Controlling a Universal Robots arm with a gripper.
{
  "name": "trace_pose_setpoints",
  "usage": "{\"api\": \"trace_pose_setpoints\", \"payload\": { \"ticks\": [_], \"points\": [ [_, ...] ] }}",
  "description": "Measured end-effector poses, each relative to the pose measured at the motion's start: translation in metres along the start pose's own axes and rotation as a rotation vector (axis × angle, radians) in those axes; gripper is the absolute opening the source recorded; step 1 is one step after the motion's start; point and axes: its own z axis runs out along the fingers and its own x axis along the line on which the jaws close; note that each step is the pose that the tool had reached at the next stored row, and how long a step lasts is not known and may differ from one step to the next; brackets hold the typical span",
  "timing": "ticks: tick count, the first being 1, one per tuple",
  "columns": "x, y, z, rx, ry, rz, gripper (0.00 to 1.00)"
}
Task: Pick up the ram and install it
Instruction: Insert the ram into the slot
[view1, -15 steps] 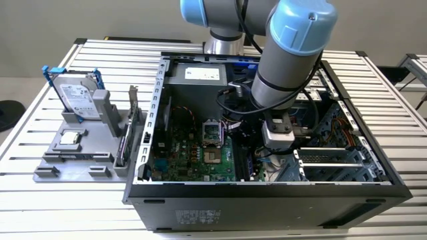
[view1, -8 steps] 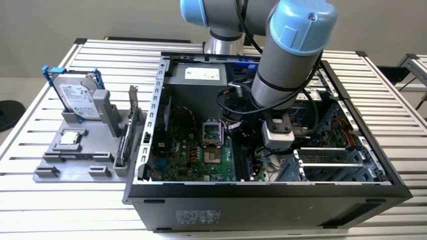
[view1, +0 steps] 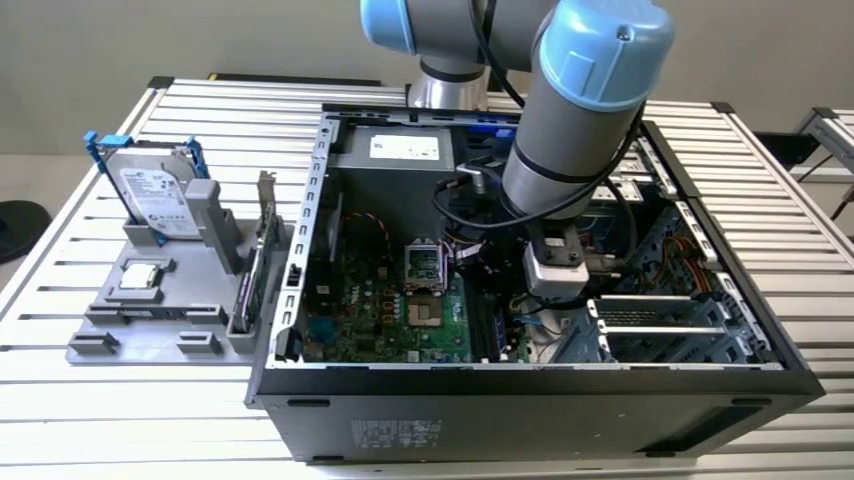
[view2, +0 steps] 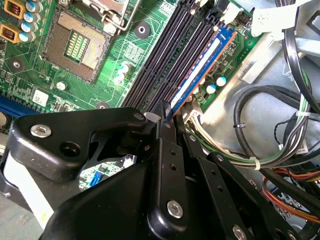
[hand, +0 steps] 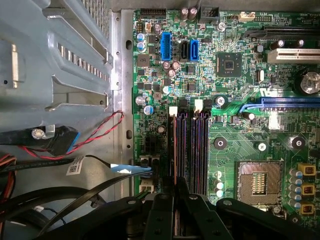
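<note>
Down inside the computer case (view1: 534, 400), the tool (view2: 165, 116) seems clamped on the ram (view2: 197, 80), seated edge-down in the outermost memory slot.

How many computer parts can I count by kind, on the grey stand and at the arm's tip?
Hard drive in a blue frame, on the stand: 1
Square silver chip, on the stand: 1
Expansion card, upright on the stand: 1
Ram, gripped by the end effector over a motherboard slot: 1
Total: 4
</note>
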Motion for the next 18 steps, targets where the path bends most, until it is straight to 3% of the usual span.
{"api": "trace_pose_setpoints", "payload": {
  "ticks": [18],
  "points": [
    [0.0000,0.0004,0.0007,-0.0001,0.0000,0.000,0.00]
  ]
}}
